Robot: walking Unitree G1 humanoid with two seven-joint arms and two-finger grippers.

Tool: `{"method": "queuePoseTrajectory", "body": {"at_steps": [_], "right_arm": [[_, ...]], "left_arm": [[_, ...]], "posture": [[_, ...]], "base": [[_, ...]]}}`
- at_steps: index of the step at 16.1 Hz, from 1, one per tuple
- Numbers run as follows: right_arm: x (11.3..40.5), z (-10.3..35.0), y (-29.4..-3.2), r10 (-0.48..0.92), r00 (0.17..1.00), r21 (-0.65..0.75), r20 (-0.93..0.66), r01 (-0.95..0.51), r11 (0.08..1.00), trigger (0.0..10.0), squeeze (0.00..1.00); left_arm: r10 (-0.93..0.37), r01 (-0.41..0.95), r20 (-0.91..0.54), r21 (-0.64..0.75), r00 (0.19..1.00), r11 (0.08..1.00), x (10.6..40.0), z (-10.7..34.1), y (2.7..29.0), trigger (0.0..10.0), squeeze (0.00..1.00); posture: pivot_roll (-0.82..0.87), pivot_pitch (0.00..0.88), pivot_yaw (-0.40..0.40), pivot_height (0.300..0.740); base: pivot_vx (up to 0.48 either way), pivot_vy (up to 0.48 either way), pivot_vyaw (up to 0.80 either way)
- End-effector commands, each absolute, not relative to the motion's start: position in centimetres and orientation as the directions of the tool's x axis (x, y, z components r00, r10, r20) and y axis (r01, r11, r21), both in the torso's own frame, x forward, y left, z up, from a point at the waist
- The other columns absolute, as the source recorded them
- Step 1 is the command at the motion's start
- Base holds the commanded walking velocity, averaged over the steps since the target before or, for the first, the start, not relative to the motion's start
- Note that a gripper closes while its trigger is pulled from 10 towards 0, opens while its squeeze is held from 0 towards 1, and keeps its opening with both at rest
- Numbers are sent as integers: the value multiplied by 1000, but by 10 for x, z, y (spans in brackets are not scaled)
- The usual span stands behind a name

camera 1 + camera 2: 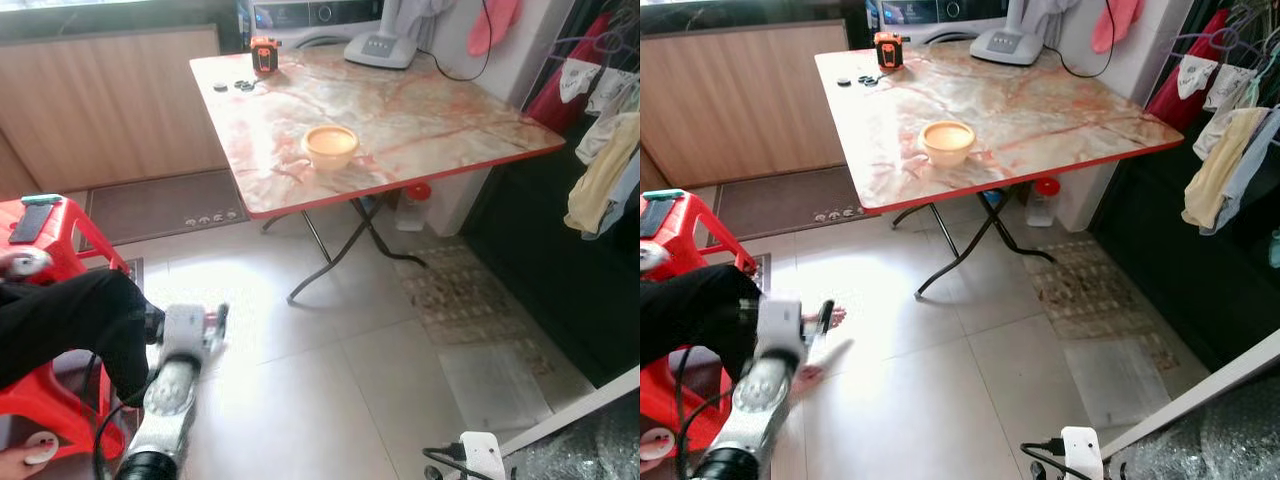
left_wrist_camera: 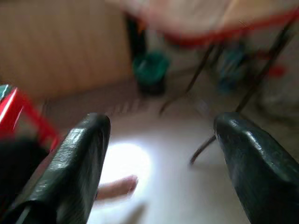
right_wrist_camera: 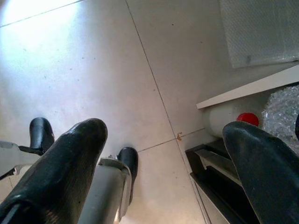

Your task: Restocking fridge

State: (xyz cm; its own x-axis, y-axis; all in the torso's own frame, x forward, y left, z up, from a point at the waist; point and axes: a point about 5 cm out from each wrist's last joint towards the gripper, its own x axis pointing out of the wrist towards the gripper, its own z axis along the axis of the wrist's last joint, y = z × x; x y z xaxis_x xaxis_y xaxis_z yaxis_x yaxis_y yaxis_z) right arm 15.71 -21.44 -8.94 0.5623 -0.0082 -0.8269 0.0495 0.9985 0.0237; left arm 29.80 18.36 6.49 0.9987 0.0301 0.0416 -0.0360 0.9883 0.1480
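High over pale floor tiles [image 1: 330, 400] the left gripper [image 2: 161, 154] is held with fingers wide apart, the right gripper [image 3: 163, 163] likewise spread, before a marble-patterned folding table [image 1: 420, 120] bearing a yellow bowl [image 1: 331, 145].

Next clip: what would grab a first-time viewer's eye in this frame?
A folding table with a marbled pink top and red edge stands ahead, with a pale bowl near its front edge. On the robot's left a red plastic stool stands by a person's dark-clad leg. The left end effector is held high over the tiled floor, fingers apart.
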Motion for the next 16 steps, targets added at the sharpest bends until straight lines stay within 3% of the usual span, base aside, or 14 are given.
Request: {"method": "queuePoseTrajectory", "body": {"at_steps": [1,2,6,9,12,16], "right_arm": [[154,-90,-217,-18,558,21,-829,64,998,10000,0],[154,-90,-217,-17,558,21,-829,61,998,10000,0],[153,-90,-218,-15,557,17,-830,52,999,10000,0],[152,-90,-218,-14,557,15,-831,48,999,10000,0],[152,-91,-217,-7,555,16,-832,36,999,10000,0],[153,-90,-217,-8,559,17,-829,39,999,10000,0]], "left_arm": [[7,-17,66,147,998,989,298,72,179,10000,0],[-44,16,167,164,985,986,295,97,166,10000,0],[-160,95,275,236,948,967,276,130,137,10000,0],[-157,94,262,235,952,967,264,132,136,10000,0],[-123,73,157,290,980,954,244,112,155,10000,0],[-114,68,169,258,979,964,254,119,152,10000,0]], "posture": [[-93,40,-41,740],[-93,37,-41,740],[-95,14,-40,740],[-96,0,-31,740],[-90,0,-32,740],[-87,0,-28,740]], "base": [[0,0,0],[0,0,0],[0,0,0],[0,0,0],[0,0,0],[0,0,0]]}}
